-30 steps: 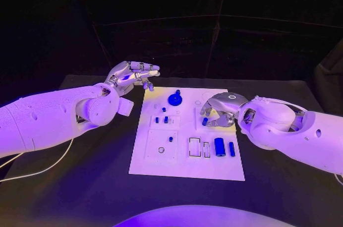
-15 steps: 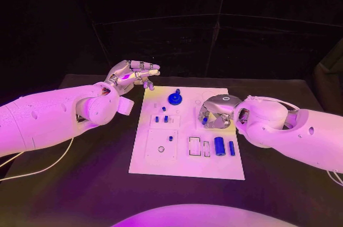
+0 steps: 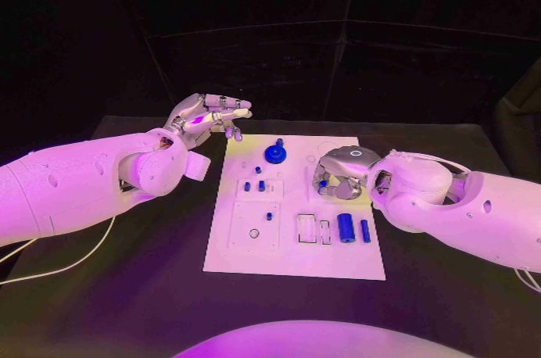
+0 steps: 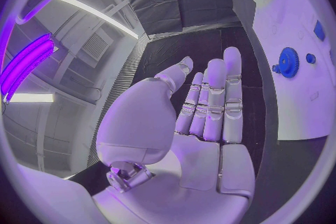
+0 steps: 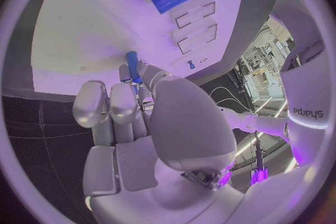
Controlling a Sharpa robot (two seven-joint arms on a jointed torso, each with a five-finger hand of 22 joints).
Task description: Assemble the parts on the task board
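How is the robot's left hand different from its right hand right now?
The left hand is up beyond the task board's far left corner, over the black table; the right hand is low over the board's right side. The left hand holds nothing, fingers apart; the right hand pinches a thin blue pin at its fingertips. Both are on white arms.
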